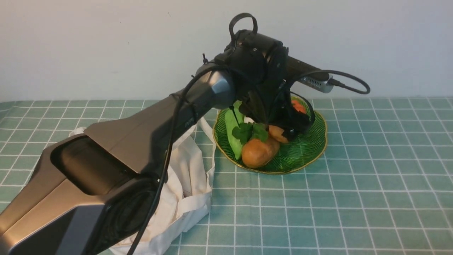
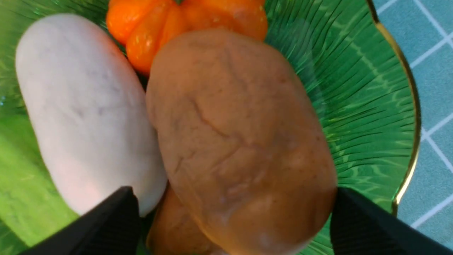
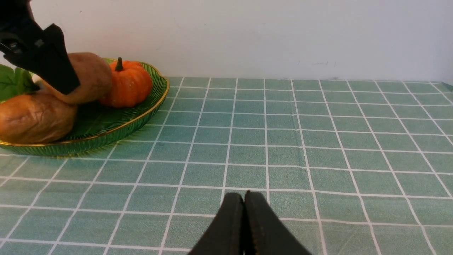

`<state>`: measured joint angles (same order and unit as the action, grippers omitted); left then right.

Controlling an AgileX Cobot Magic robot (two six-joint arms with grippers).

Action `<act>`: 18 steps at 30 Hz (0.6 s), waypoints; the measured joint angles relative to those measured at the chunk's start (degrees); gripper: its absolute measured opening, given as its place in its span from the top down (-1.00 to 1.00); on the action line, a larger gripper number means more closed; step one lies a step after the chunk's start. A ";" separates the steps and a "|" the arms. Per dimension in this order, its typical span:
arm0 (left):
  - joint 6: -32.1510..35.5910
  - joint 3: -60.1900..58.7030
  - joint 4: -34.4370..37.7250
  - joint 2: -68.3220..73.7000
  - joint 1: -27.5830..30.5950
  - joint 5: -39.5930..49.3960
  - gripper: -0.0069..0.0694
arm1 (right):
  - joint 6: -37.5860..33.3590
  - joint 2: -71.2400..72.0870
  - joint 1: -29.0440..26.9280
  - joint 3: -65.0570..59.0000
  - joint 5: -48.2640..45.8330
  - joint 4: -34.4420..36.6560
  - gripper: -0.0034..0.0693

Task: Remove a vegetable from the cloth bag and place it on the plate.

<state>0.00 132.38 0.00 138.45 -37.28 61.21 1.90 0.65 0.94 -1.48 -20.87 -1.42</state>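
Tan-orange oval potato (image 2: 240,141) sits on the ribbed dark-green plate (image 2: 371,106), perched atop a darker brown potato (image 3: 32,117) between the spread left gripper (image 2: 233,198), whose retreat could knock it rolling off; right gripper (image 3: 244,226) rests pressed together.

Pumpkin (image 2: 184,24) and pale vegetable (image 2: 85,113) crowd the potato (image 2: 240,141); opposite, bare plate (image 2: 354,106).

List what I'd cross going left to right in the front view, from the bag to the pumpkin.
cloth bag → long green vegetable → front potato → rear potato → pumpkin
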 joint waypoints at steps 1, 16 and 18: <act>0.00 1.04 0.00 0.06 0.00 0.25 -0.98 | 0.00 0.00 0.00 0.00 0.00 0.00 0.95; -0.82 15.77 -1.54 -6.46 0.00 10.36 -0.30 | 0.00 0.00 0.00 0.00 0.00 0.00 0.95; -0.85 15.85 -2.27 -7.99 0.00 10.71 0.07 | 0.00 0.00 0.00 0.00 0.00 0.00 0.95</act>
<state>-0.85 148.24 -2.27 130.46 -37.28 71.92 1.90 0.65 0.94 -1.48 -20.87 -1.42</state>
